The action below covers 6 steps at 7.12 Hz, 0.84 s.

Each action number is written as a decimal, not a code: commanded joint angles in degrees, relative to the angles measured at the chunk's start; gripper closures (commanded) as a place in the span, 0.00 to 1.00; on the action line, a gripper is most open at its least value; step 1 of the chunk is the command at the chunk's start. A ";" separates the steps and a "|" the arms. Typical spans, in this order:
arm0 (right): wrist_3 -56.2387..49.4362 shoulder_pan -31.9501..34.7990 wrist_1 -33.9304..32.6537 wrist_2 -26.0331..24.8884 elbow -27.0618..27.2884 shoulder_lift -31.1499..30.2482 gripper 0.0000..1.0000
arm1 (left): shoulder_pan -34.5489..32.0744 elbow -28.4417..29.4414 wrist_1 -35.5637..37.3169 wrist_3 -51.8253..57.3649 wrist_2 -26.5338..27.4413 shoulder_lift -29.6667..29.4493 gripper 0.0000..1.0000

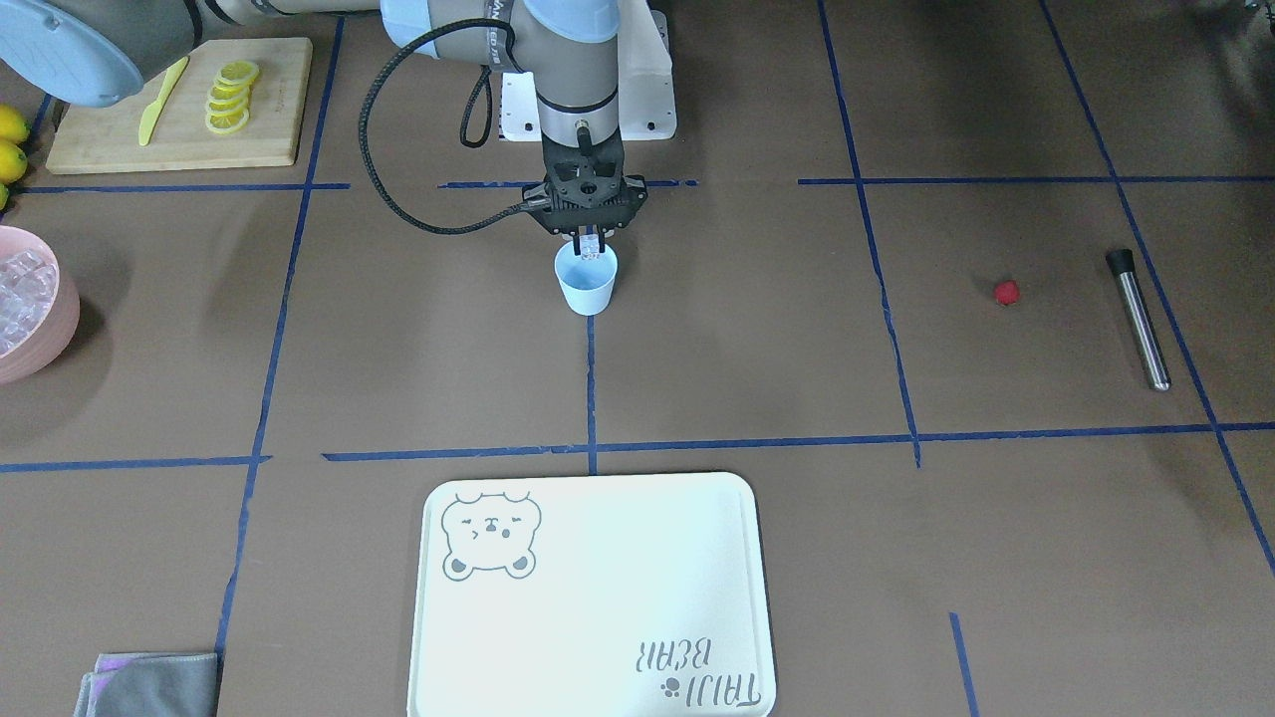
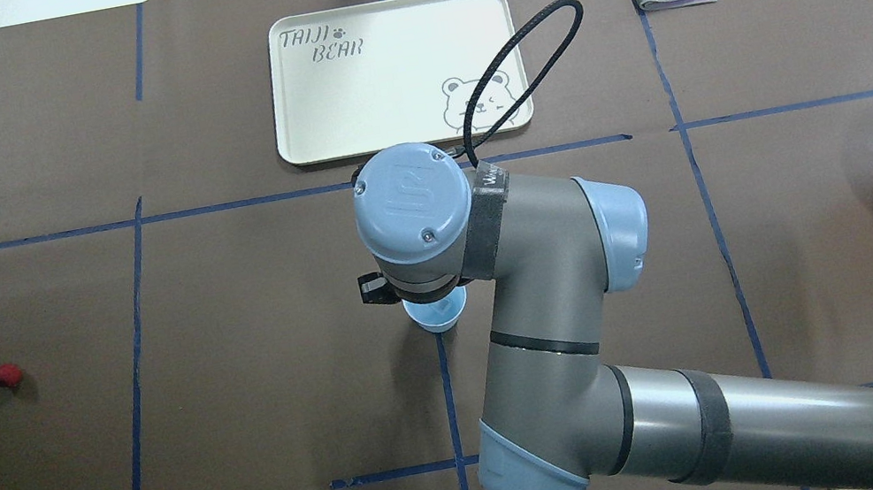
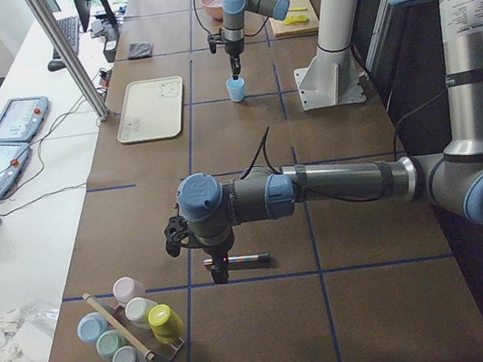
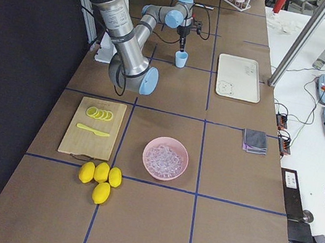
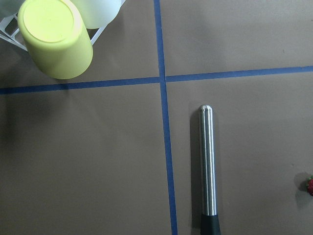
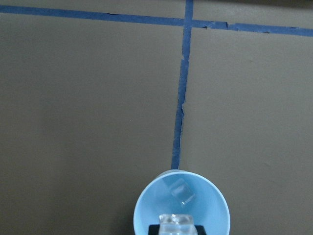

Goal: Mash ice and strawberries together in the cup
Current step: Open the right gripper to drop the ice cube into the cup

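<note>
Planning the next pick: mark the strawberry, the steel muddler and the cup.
strawberry (image 1: 1007, 292), exterior front-facing view, middle of the berry.
steel muddler (image 1: 1142, 324), exterior front-facing view, mid shaft.
cup (image 1: 588, 297), exterior front-facing view, outer wall.

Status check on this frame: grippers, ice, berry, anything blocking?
Right gripper shut on ice cube above cup; second cube already inside. Left gripper over steel muddler, state unclear. Strawberry on table, not in cup. No obstruction seen.

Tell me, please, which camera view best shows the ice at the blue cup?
The right wrist view: it looks down into the cup, showing a loose cube inside and a gripped cube. Front-facing shows only the gripped cube; overhead and side views show none clearly.
</note>
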 commanded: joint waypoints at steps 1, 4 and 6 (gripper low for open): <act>-0.02 -0.14 -0.03 -0.07 -0.83 0.49 1.00 | -0.04 -0.19 0.03 0.00 0.00 0.02 0.00; -0.02 -0.14 -0.03 -0.07 -0.92 0.14 0.62 | -0.04 -0.10 0.03 0.00 0.00 0.02 0.00; -0.02 -0.14 -0.12 -0.07 -0.83 -0.13 0.12 | -0.04 -0.10 0.03 0.00 0.00 0.02 0.00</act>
